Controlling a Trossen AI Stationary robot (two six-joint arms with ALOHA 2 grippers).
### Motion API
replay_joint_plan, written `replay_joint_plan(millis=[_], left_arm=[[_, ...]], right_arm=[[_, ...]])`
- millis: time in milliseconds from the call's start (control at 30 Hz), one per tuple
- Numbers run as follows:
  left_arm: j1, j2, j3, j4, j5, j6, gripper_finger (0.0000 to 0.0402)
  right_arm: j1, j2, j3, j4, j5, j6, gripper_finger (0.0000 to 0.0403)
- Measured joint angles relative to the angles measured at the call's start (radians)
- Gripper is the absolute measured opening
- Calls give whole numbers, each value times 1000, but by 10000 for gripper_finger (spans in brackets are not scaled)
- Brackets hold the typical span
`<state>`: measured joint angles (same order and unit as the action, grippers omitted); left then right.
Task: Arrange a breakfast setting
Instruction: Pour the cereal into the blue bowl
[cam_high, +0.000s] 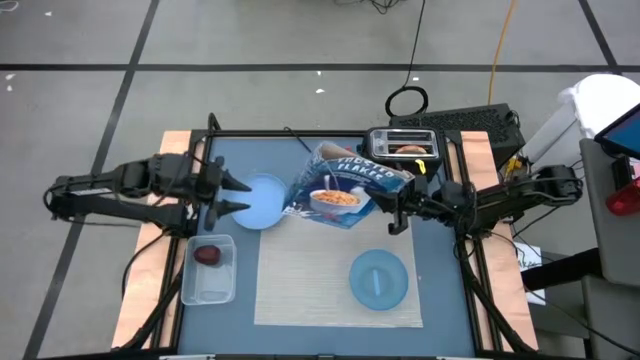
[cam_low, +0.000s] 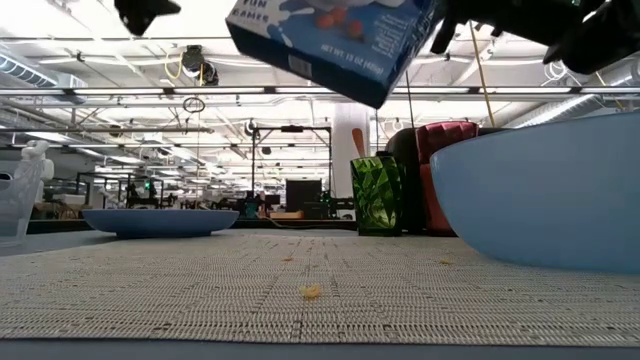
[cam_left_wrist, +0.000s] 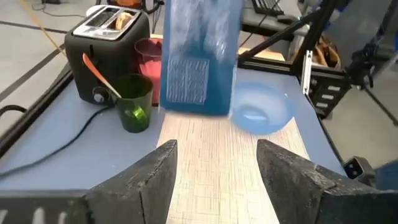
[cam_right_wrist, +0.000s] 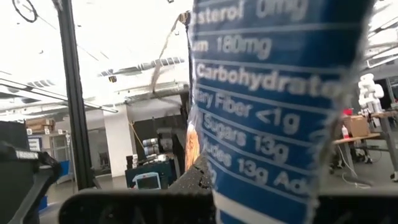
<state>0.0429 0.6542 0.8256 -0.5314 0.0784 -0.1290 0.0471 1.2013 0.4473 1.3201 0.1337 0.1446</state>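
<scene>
Blue cereal box, nutrition panel facing the lens, fills the right wrist view. The right end effector is clamped on its edge and holds it aloft, tilted, above the far part of the beige woven placemat. In the low view the box hangs clear of the mat with open air beneath it.

Light-blue bowl sits on the placemat's right half, near the front, well apart from the box and nearer the operator side than the right end effector. Light-blue plate lies partly on the mat, just beside the left end effector, whose fingers stand wide apart and empty. Small dark-red fruit rests in the clear plastic tub at the front left. A bagel half appears to sit in the black toaster. An orange handle, likely the spoon, stands in a green cup beside the toaster.

Judgement: the step in hand looks like pouring cereal. To do it well, the box mouth should be brought directly over the bowl before tilting further, kept low, and tipped gradually; a crumb already lies on the mat, so spillage is a live risk. The grip sits at one edge, so the box may swing.
</scene>
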Motion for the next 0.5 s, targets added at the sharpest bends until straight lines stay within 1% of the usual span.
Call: replay_joint_plan(millis=[100, 200, 367, 500], left_arm=[[0, -42, -145, 165, 0, -48, 225], [0, -47, -280, 359, -1, -79, 225], [0, -2, -473, 724, -1, -95, 225], [0, 41, -572, 966, -1, -100, 227]], right_arm=[[0, -8, 0, 3, 0, 0, 0], [0, -9, 0, -1, 1, -1, 0], [0, -9, 0, 0, 1, -1, 0], [0, -9, 0, -3, 0, -1, 0]])
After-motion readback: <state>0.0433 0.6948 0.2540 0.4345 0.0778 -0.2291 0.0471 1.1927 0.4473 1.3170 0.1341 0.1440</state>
